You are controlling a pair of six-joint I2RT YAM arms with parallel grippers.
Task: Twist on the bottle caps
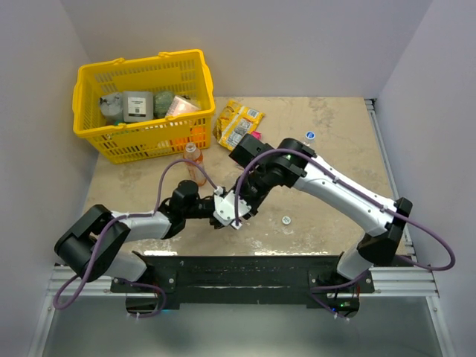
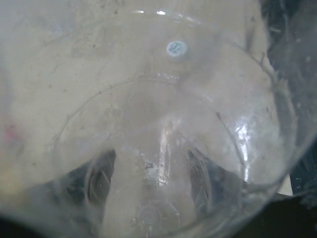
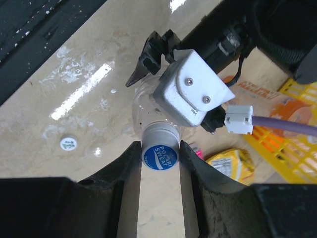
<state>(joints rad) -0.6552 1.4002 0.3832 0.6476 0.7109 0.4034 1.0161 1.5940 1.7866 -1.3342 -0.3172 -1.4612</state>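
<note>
**Right hand (image 3: 159, 148) on blue cap (image 3: 159, 157), left hand (image 2: 153, 186) holding clear bottle (image 3: 147, 106)**

Top view: both hands meet mid-surface (image 1: 335, 171), near the front edge. The clear bottle between them is hard to make out from here. An orange bottle (image 1: 192, 160) stands upright just behind the hands, beside a yellow basket (image 1: 141, 62). A snack packet (image 1: 238, 123) lies right of the basket. Two spare caps sit on the surface: a blue-and-white cap (image 1: 311, 135) well right of the packet, and a whitish cap (image 1: 286, 220) just right of the hands.

Left wrist: the view is filled by the clear bottle wall. The dark fingers (image 2: 99, 181) show through it on either side, closed around the bottle body. A loose cap (image 2: 176, 49) shows through the plastic, lying on the surface beyond. Can't tell which of the two it is.

Right wrist: the blue cap sits on the neck of the clear bottle. Both fingers of the right hand press against its sides, so it's gripping the cap. The left hand clamps the bottle body right behind the neck. The whitish cap lies apart on the surface, to the left. The packet and the basket edge show at right.
</note>
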